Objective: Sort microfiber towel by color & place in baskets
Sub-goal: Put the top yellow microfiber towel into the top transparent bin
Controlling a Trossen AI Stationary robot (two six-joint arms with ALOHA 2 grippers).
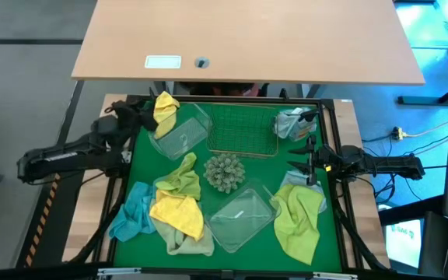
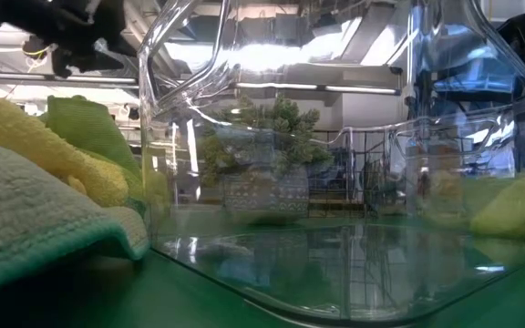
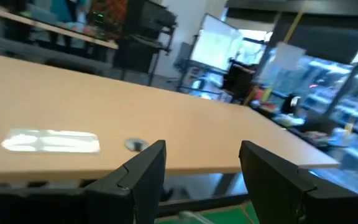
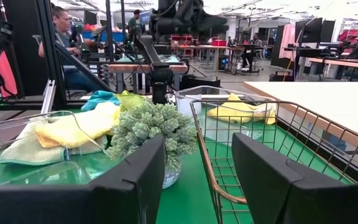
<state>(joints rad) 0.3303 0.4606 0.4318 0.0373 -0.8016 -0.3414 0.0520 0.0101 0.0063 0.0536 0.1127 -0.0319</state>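
Sorting soft towels — both grippers empty
Left gripper [image 1: 148,117], jaws apart, beside limp yellow towel [image 1: 165,111]; pinch a raised fold — right gripper [image 1: 300,163] parted too.

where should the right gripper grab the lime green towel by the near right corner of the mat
Judging from the high view, take the lime green towel from straight above at its raised, crumpled upper folds, nearest the open right gripper. The bunching there gives the fingers a ridge to pinch, whereas the lower part lies flatter. Stay toward its right side, away from the clear tub lying against its left edge.
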